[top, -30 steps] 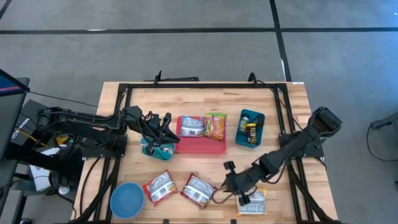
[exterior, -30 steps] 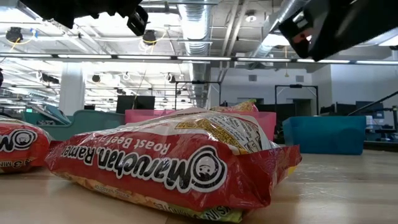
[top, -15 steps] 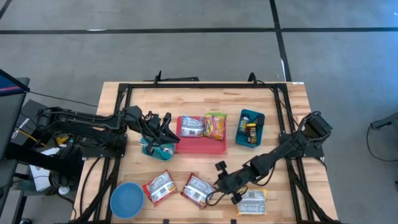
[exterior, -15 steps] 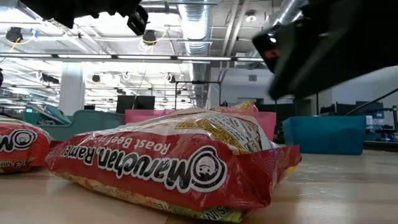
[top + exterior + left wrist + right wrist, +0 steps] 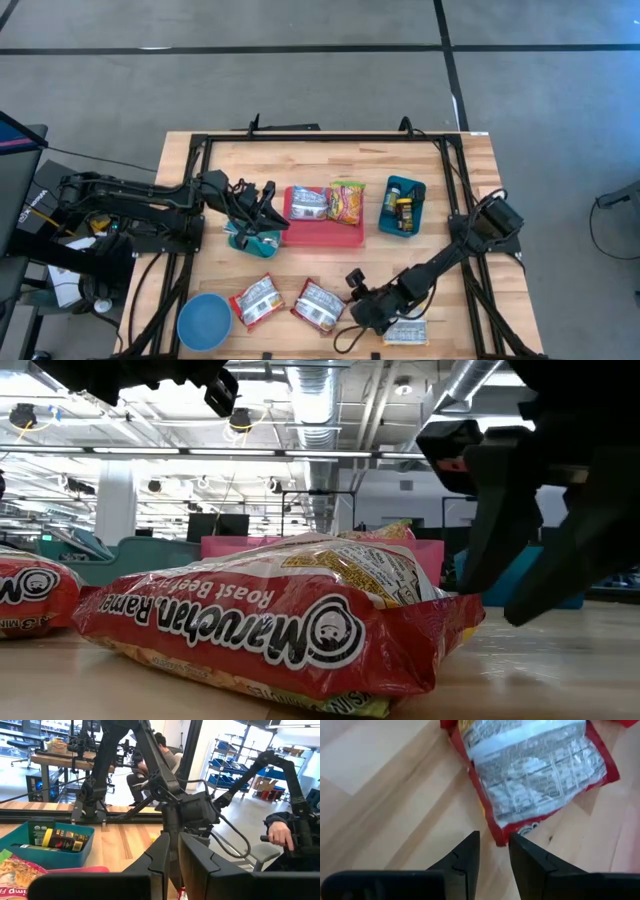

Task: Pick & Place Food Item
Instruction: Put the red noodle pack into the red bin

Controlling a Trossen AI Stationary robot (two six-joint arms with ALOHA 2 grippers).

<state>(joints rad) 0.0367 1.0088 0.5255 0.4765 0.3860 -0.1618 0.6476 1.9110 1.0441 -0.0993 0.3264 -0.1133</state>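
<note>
High view: right claw (image 5: 352, 312), slightly apart, hangs seemingly clear beside the ramen packet (image 5: 319, 305) edge.

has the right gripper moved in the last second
Yes. In the low view the right gripper has come down closer to the table.

Two matte-black jointed arms: left arm (image 5: 140, 195) at frame's left, trailing black cables; right arm (image 5: 450, 255) at lower right, boxy links, tapered black end effector fingers (image 5: 467, 852).
</note>
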